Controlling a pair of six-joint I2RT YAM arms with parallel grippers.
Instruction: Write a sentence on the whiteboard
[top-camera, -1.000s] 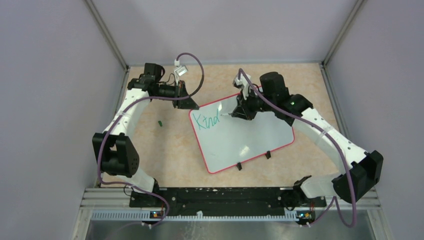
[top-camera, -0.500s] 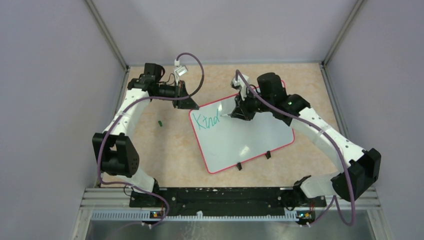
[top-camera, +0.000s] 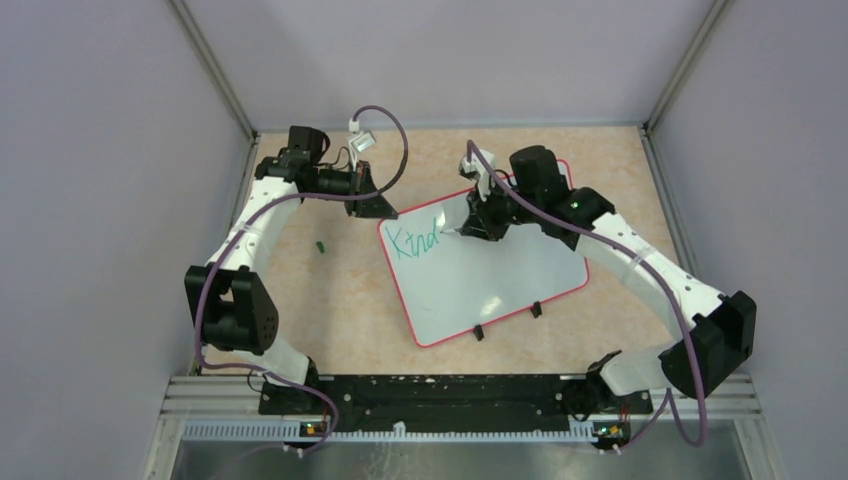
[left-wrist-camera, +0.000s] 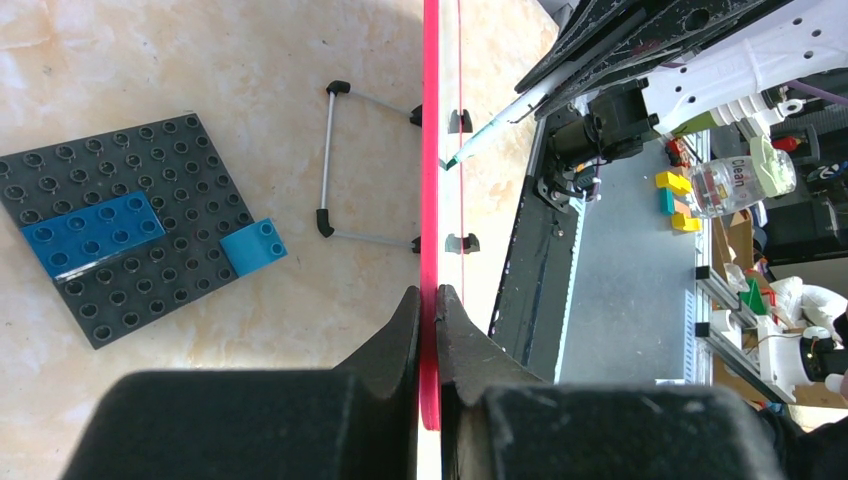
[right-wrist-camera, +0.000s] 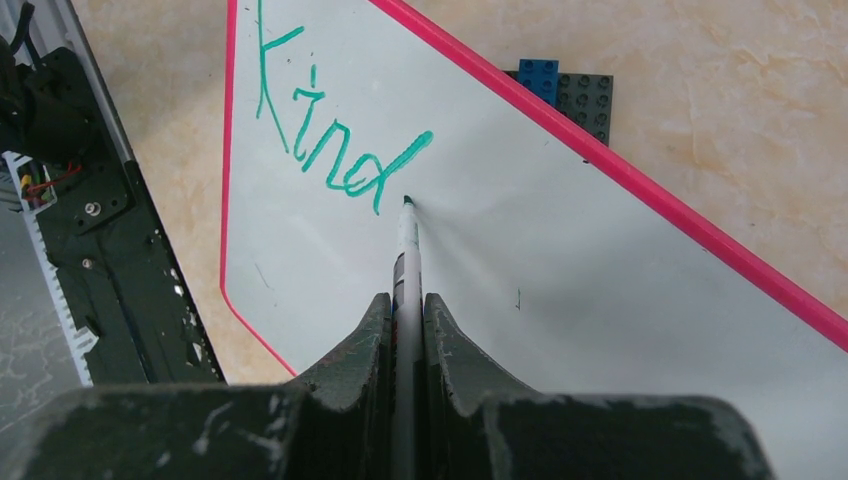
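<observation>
The whiteboard (top-camera: 490, 275) lies tilted mid-table, glossy white with a red-pink rim and two black clips on its near edge. Teal lettering "Kind" (top-camera: 413, 242) is on its upper left; it also shows in the right wrist view (right-wrist-camera: 335, 140). My left gripper (top-camera: 378, 207) is shut on the board's red rim (left-wrist-camera: 430, 330) at the upper left corner. My right gripper (top-camera: 470, 228) is shut on a marker (right-wrist-camera: 405, 270), whose teal tip sits at the board just right of the "d". The marker (left-wrist-camera: 495, 125) also shows in the left wrist view.
A dark grey plate with blue bricks (left-wrist-camera: 120, 220) lies under the board's far side, its corner showing in the right wrist view (right-wrist-camera: 570, 90). A wire stand (left-wrist-camera: 335, 160) props the board. A small green cap (top-camera: 320, 244) lies left of the board.
My right arm has shifted slightly left, carrying the marker tip along the board just past the "d". The left arm and board have not moved.
</observation>
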